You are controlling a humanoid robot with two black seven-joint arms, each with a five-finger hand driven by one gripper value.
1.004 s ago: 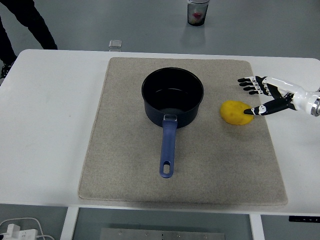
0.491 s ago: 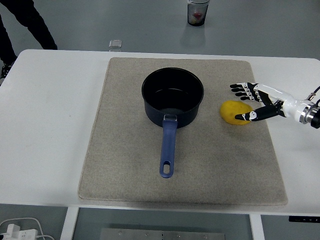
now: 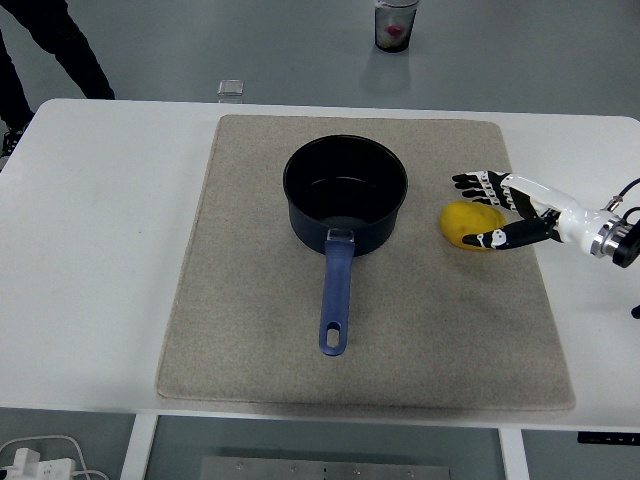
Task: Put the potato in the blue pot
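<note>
Head view, looking down over a white table (image 3: 110,250) with a beige mat (image 3: 420,330) spread across the middle. Blue pot (image 3: 345,192) upright near the mat's centre, empty as far as can be seen, long handle (image 3: 336,300) pointing toward the near edge. Yellow potato (image 3: 472,224) lying on the mat just to the right of the pot, apart from its wall, close to the mat's right edge. Right hand (image 3: 502,212) reaching in from the right edge, spread around the potato: fingers (image 3: 472,184) fanned over its far side, thumb (image 3: 492,239) along its near side, not yet closed into a grip. Contact hard to judge; thumb tip looks to be touching or nearly so. Left hand nowhere in sight. Beyond the table, a cup (image 3: 396,24) on the floor and a small clear object (image 3: 231,89) at the far edge.

Step in hand, by the look of it: closing on the potato, with nothing lifted yet. Next move likely to call for curling fingers and thumb firmly round the potato, raising it clear of the mat, carrying it left over the pot's rim, then releasing. Round, smooth shape apt to roll or slip out of a loose pinch.
</note>
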